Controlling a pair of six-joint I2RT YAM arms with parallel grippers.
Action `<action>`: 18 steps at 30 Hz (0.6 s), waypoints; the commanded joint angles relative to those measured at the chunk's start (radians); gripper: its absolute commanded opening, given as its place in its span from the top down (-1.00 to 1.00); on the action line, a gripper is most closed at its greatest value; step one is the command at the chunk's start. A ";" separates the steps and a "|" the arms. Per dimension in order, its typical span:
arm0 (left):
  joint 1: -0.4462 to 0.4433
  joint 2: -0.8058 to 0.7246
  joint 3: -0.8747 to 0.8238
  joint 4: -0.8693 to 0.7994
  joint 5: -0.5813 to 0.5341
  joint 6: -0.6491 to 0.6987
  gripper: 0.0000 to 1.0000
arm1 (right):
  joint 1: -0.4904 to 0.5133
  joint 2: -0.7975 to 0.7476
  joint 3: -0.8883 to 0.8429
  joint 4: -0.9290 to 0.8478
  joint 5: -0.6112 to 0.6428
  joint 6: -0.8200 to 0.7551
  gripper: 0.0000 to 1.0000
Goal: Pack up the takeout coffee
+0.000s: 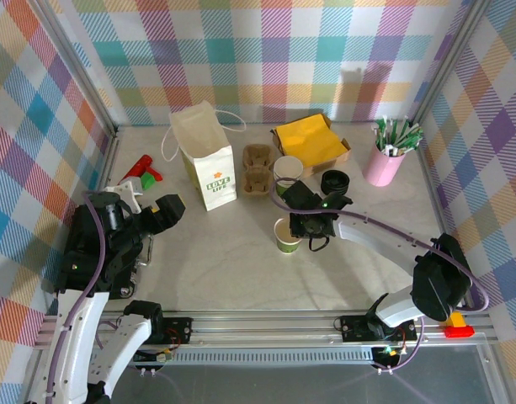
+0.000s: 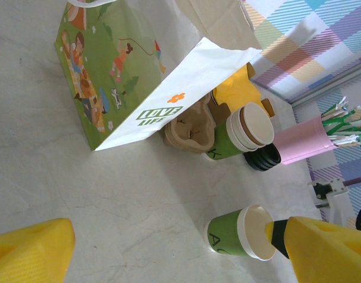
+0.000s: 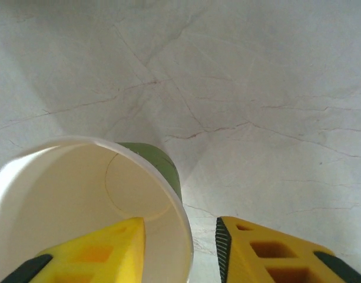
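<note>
The takeout coffee cup (image 1: 287,236) stands upright and lidless on the table's middle, cream inside with a green wall (image 2: 230,233). My right gripper (image 1: 298,229) hangs over its right rim. In the right wrist view the cup (image 3: 80,200) fills the lower left; the right gripper (image 3: 179,230) is open, with one finger inside the cup and the other outside, apart from the rim. A stack of black lids (image 1: 335,181) (image 2: 262,158) lies behind the cup. My left gripper (image 1: 167,210) (image 2: 168,236) is at the left, open wide with nothing in it.
A white and green paper bag (image 1: 207,160) (image 2: 127,76) stands open at the back. Beside it are a brown cup carrier (image 1: 258,171), a stack of like cups (image 1: 287,171), a box of yellow napkins (image 1: 310,139) and a pink cup of sticks (image 1: 384,164).
</note>
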 commanded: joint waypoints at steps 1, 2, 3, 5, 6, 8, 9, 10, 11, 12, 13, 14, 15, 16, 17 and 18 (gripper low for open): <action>-0.007 0.003 0.019 0.014 0.007 -0.005 -0.83 | -0.003 -0.037 0.104 -0.101 0.089 -0.044 0.17; -0.008 0.006 0.021 0.016 0.007 -0.002 -0.83 | -0.017 -0.040 0.129 -0.125 0.110 -0.058 0.15; -0.007 0.006 0.022 0.016 0.007 0.000 -0.83 | -0.033 -0.041 0.148 -0.141 0.121 -0.071 0.15; -0.008 0.009 0.022 0.017 0.006 0.002 -0.83 | -0.098 -0.045 0.174 -0.147 0.128 -0.106 0.14; -0.008 0.009 0.020 0.019 0.006 0.002 -0.83 | -0.131 -0.044 0.180 -0.143 0.124 -0.119 0.12; -0.008 0.012 0.019 0.023 0.009 0.002 -0.82 | -0.220 -0.026 0.198 -0.125 0.092 -0.155 0.11; -0.007 0.012 0.019 0.023 0.009 0.002 -0.82 | -0.257 -0.012 0.207 -0.116 0.081 -0.170 0.11; -0.007 0.014 0.021 0.023 0.010 0.002 -0.82 | -0.299 0.011 0.225 -0.112 0.063 -0.182 0.10; -0.007 0.016 0.023 0.023 0.010 0.002 -0.82 | -0.335 0.039 0.245 -0.109 0.045 -0.197 0.10; -0.007 0.018 0.025 0.023 0.012 0.002 -0.82 | -0.362 0.066 0.264 -0.102 0.031 -0.211 0.09; -0.008 0.019 0.028 0.022 0.012 0.002 -0.83 | -0.388 0.102 0.294 -0.102 0.018 -0.223 0.09; -0.007 0.020 0.031 0.022 0.012 0.002 -0.82 | -0.410 0.139 0.321 -0.101 0.009 -0.234 0.09; -0.008 0.021 0.033 0.020 0.011 0.002 -0.82 | -0.425 0.172 0.345 -0.100 0.003 -0.242 0.08; -0.007 0.020 0.036 0.019 0.010 0.002 -0.82 | -0.440 0.209 0.374 -0.099 -0.003 -0.252 0.08; -0.008 0.023 0.038 0.019 0.012 0.002 -0.82 | -0.453 0.247 0.404 -0.102 -0.013 -0.257 0.07; -0.007 0.022 0.040 0.017 0.012 0.002 -0.82 | -0.464 0.278 0.428 -0.104 -0.024 -0.263 0.07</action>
